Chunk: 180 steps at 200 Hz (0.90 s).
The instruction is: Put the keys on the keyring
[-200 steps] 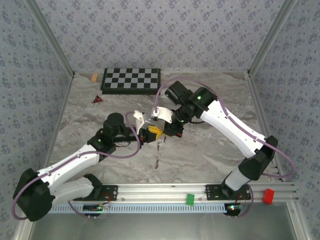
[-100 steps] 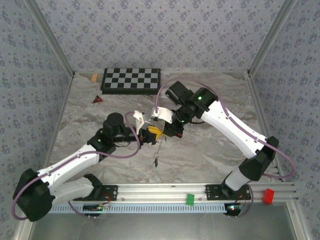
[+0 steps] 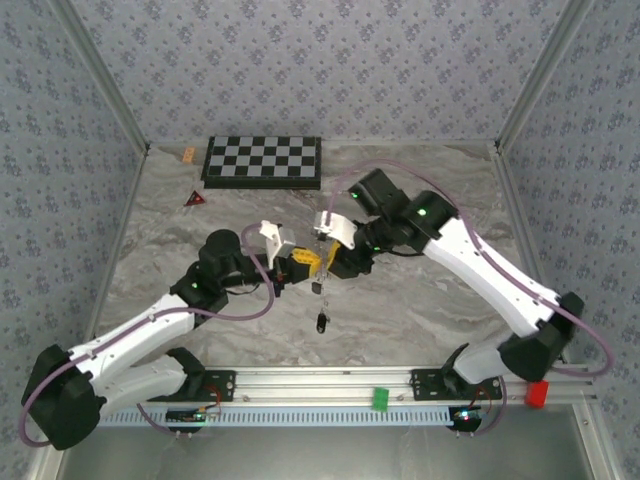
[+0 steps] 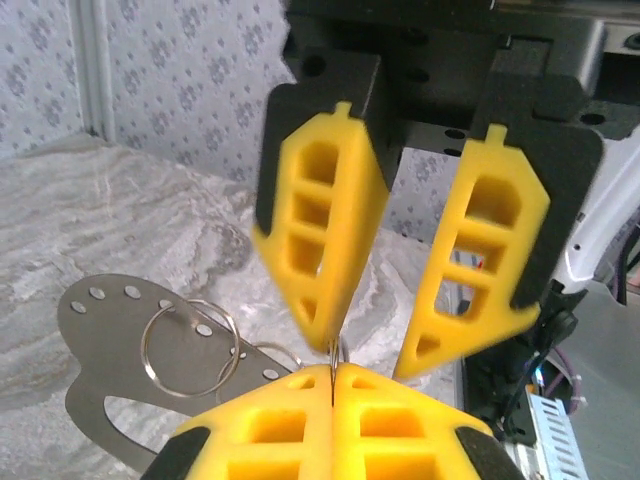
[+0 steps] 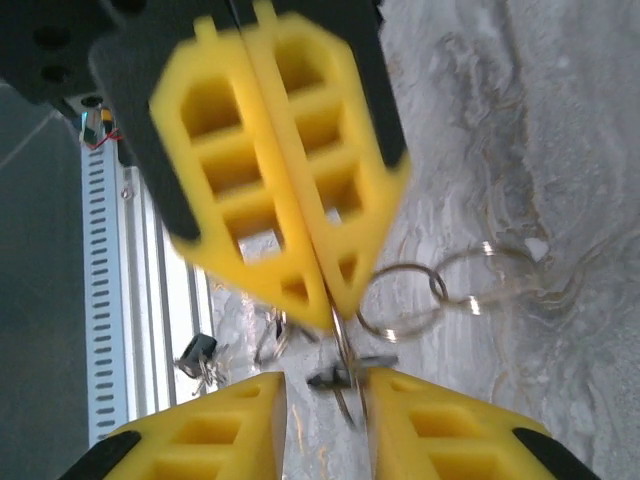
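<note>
Left gripper (image 3: 303,266): one, clenched on the thin silvery wire keyring (image 5: 341,350).
Right gripper (image 3: 333,260): one, released, fingertips facing the left gripper.
Black-headed silver-bladed keys (image 3: 322,322): two. One key (image 3: 316,288) dangles just below the left gripper; the other hangs lower down.

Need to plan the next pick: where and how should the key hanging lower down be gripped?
Probably grip the key by its black head, the bulkiest part, from the side, since it hangs in the air. The right gripper is open; the left gripper is shut on the keyring.
</note>
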Motion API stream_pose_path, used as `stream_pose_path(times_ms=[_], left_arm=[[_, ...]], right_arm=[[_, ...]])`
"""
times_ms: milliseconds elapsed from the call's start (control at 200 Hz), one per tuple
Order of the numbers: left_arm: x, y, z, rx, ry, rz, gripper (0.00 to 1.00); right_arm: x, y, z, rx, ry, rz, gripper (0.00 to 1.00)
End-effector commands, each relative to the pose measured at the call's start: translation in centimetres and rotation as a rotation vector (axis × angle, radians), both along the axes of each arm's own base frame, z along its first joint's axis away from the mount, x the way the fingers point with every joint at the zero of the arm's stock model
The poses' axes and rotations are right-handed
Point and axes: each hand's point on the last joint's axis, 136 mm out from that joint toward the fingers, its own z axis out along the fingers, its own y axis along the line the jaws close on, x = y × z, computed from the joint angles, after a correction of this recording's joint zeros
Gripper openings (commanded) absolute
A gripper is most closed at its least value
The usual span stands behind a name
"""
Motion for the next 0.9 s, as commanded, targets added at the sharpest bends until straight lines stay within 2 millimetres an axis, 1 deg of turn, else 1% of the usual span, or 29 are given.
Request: stream_pose_path(times_ms=[0, 15, 30, 45, 75, 100, 105, 110, 125, 270, 410, 525, 635, 895], left_arm=[[0.2, 0.6, 3.1, -0.1, -0.074, 0.044, 0.0], [0.2, 0.7, 3.2, -0.104, -0.076, 0.049, 0.0], [0.3, 0.7, 3.3, -0.108, -0.077, 0.053, 0.0], [0.3, 0.7, 3.4, -0.112, -0.077, 0.056, 0.0], [0.3, 0.8, 3.7, -0.123, -0.08, 0.062, 0.0], [0.4, 0.9, 3.9, -0.132, -0.083, 0.067, 0.0], [0.4, 0.9, 3.9, -0.134, -0.084, 0.068, 0.0], [0.4, 0.9, 3.9, -0.135, -0.084, 0.069, 0.0], [0.4, 0.9, 4.1, -0.141, -0.085, 0.069, 0.0], [0.3, 1.1, 5.7, -0.203, -0.097, 0.069, 0.0], [0.0, 1.3, 6.7, -0.23, -0.113, 0.065, 0.0], [-0.3, 1.6, 7.3, -0.246, -0.116, 0.064, 0.0], [-0.5, 1.7, 7.3, -0.243, -0.114, 0.067, 0.0], [-0.5, 2.0, 7.5, -0.259, -0.114, 0.071, 0.0]], right_arm=[[0.7, -0.2, 3.5, 0.21, -0.089, -0.074, 0.3], [0.8, -0.3, 4.0, 0.233, -0.106, -0.087, 0.31], [1.0, -0.5, 4.0, 0.249, -0.109, -0.102, 0.33], [1.0, -0.6, 4.4, 0.276, -0.124, -0.113, 0.33], [1.1, -0.9, 4.8, 0.32, -0.141, -0.139, 0.35], [1.3, -1.1, 5.3, 0.366, -0.156, -0.162, 0.35], [1.4, -1.1, 5.7, 0.381, -0.165, -0.165, 0.35], [1.4, -1.1, 5.3, 0.383, -0.16, -0.17, 0.35], [1.3, -1.2, 5.1, 0.402, -0.159, -0.179, 0.35], [0.9, -1.6, 6.3, 0.609, -0.138, -0.241, 0.36], [0.7, -1.2, 7.1, 0.742, -0.089, -0.239, 0.36], [0.9, -0.7, 7.5, 0.784, -0.065, -0.222, 0.35], [1.3, -0.3, 7.3, 0.786, -0.054, -0.219, 0.28], [1.3, 0.1, 7.3, 0.816, -0.012, -0.201, 0.3]])
